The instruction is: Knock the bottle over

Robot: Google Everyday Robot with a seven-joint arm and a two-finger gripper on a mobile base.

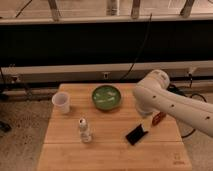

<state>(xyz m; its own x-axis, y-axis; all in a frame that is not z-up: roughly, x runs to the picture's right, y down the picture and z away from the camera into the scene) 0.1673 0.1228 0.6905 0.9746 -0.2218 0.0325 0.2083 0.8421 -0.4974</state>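
The bottle is small and clear with a white cap. It stands upright on the wooden table, left of centre and near the front. My white arm reaches in from the right over the table's right side. My gripper hangs below the arm's end, high above a black flat object. It is well to the right of the bottle and does not touch it.
A translucent white cup stands at the back left. A green bowl sits at the back centre. A red item lies by the right edge under the arm. Cables hang behind the table.
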